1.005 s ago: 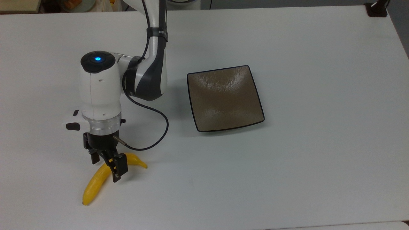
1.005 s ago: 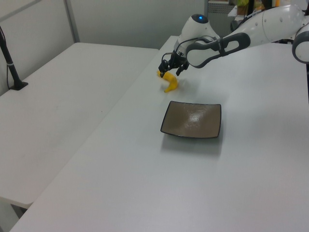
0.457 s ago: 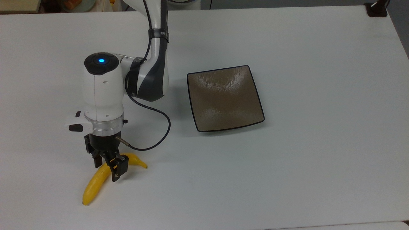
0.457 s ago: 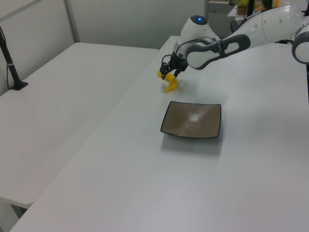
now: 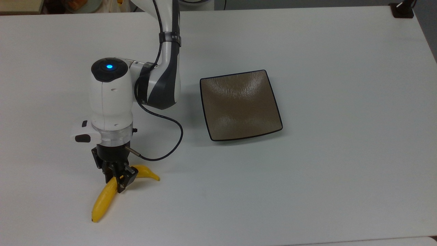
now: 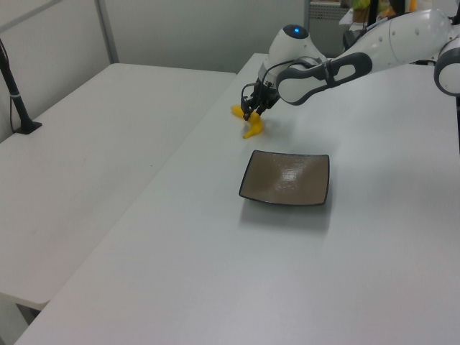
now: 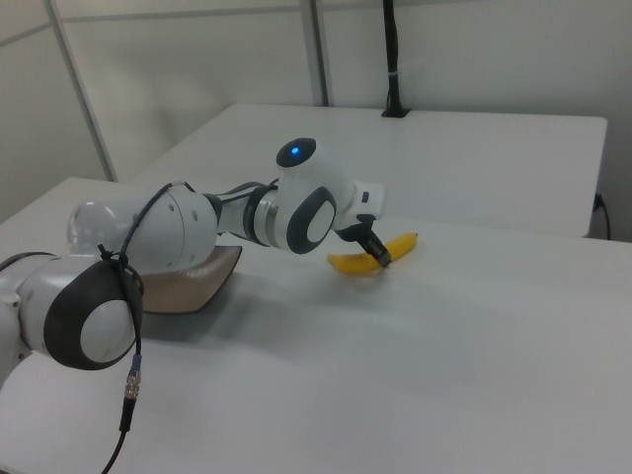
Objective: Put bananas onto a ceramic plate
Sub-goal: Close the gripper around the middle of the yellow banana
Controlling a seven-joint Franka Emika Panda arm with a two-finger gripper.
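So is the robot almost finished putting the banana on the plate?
Not yet. The gripper has reached the banana and its fingers are closing around the middle. The banana is on the table, or barely off it. The plate has nothing on it. Lifting, carrying it over and setting it down are left.
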